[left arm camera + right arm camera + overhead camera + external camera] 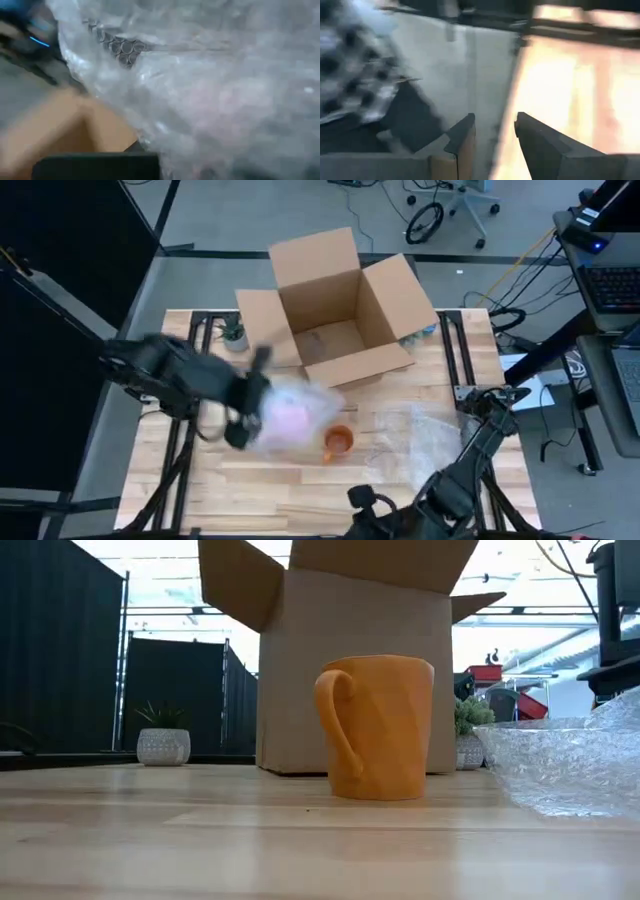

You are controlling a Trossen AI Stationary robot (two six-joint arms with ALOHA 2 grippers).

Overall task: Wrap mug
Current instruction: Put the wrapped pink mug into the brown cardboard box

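An orange mug (338, 442) (380, 725) stands upright on its base on the wooden table, its handle toward the table's left. Left of it my left gripper (245, 408) is shut on a bundle of bubble wrap (292, 415) (210, 100) with something pink inside. A loose sheet of bubble wrap (415, 442) (570, 765) lies flat on the table to the mug's right. My right gripper (495, 132) (362, 502) waits open at the table's near edge with nothing between its fingers. My left gripper holds the bubble-wrap bundle by its left side (262, 412), coming at it from the table's left. Blur and the wrap itself hide the fingers, so the kind of hold cannot be told. No part of the bundle shows on the table in the low view.
An open cardboard box (340, 310) (350, 660) stands at the far middle of the table, flaps spread. A small potted plant (235, 335) (163, 745) sits left of it. Black frame rails (455, 355) run along both sides of the table.
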